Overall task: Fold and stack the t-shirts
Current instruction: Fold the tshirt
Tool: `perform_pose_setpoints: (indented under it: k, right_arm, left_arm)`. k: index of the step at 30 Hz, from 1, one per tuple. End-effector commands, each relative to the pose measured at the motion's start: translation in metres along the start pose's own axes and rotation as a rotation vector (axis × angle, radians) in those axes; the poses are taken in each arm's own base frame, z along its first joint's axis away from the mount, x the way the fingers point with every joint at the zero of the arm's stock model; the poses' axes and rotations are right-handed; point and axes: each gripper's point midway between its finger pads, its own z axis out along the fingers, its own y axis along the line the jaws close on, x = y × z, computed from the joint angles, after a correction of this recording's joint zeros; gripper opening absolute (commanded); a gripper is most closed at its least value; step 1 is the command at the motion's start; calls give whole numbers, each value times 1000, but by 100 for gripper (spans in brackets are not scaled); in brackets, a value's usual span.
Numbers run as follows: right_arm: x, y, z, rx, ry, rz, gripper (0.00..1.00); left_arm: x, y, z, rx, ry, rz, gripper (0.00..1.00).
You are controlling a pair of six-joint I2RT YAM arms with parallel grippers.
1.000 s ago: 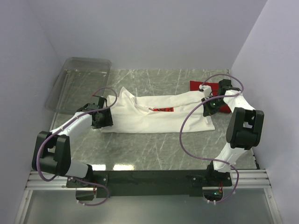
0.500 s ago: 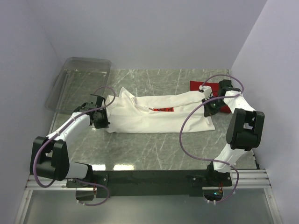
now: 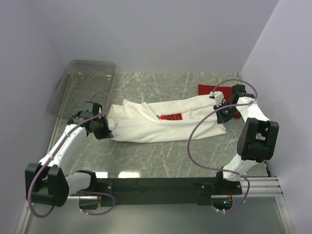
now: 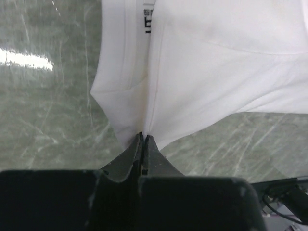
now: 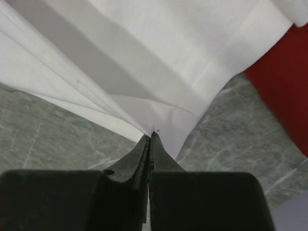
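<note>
The white t-shirt [image 3: 165, 124] with a red chest graphic [image 3: 170, 117] lies folded lengthwise across the middle of the marble table, stretched between both arms. My left gripper [image 3: 103, 126] is shut on its left end; in the left wrist view white cloth [image 4: 192, 72] runs straight into the closed jaws of that gripper [image 4: 143, 137]. My right gripper [image 3: 223, 111] is shut on the shirt's right end, and the right wrist view shows its hem [image 5: 159, 62] pinched in the gripper [image 5: 152, 135]. The red t-shirt [image 3: 207, 90] lies at the back right, partly behind the right arm, also seen as red cloth [image 5: 284, 82].
A clear plastic bin [image 3: 85, 85] stands at the back left corner. Purple walls close in the table on the left, back and right. Bare marble [image 3: 161, 156] lies between the shirt and the arm bases.
My left gripper has shut on the shirt's left end and lifted it a little. The shirt now lies stretched and narrower. The right gripper has shifted slightly right.
</note>
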Motion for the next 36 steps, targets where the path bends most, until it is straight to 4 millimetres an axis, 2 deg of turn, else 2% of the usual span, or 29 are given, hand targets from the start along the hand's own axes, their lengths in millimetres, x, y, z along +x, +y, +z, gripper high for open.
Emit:
perform_pose_setpoints:
  k: [1,4,8,13,16,19,20,22,23,25,28,29,32,33,36]
  right_arm:
    - [10,-10,-15,54,23,-36,0]
    - [16,-11,-12,39,42,-30,0]
    - [20,-9,-6,22,52,-17,0]
    - [26,-7,-4,15,56,-11,0]
    - [30,-4,-3,1,72,-13,0]
    - [32,-2,-4,-12,83,-24,0]
    - [33,-1,-4,-16,85,-29,0]
    - [35,-1,-5,-18,96,-37,1]
    - [36,0,-6,-17,100,-40,4]
    - [35,-2,-11,2,100,-48,15]
    - [30,-6,-21,38,76,-47,25]
    - [26,-8,-25,52,62,-42,33]
    - [13,-18,-39,115,-3,-24,42]
    - [10,-20,-43,130,-19,-15,43]
    - [7,-21,-48,126,-57,20,44]
  left_arm:
    - [13,-5,-19,46,10,-51,1]
    - [23,-4,-27,64,11,-55,1]
    - [42,10,-20,40,45,-61,1]
    - [52,5,-25,98,34,-85,1]
    - [66,5,-25,115,82,-89,1]
    - [69,6,-27,110,95,-80,1]
    - [70,6,-26,109,103,-78,5]
    - [73,7,-26,111,122,-72,19]
    - [77,7,-27,113,140,-72,34]
    - [72,4,-34,123,111,-61,49]
    - [58,3,-51,110,22,-57,60]
    - [47,-2,-60,120,-22,-55,61]
    - [28,-10,-69,150,-123,-55,63]
    - [17,-14,-69,169,-171,-52,64]
    - [11,-19,-60,200,-190,-73,64]
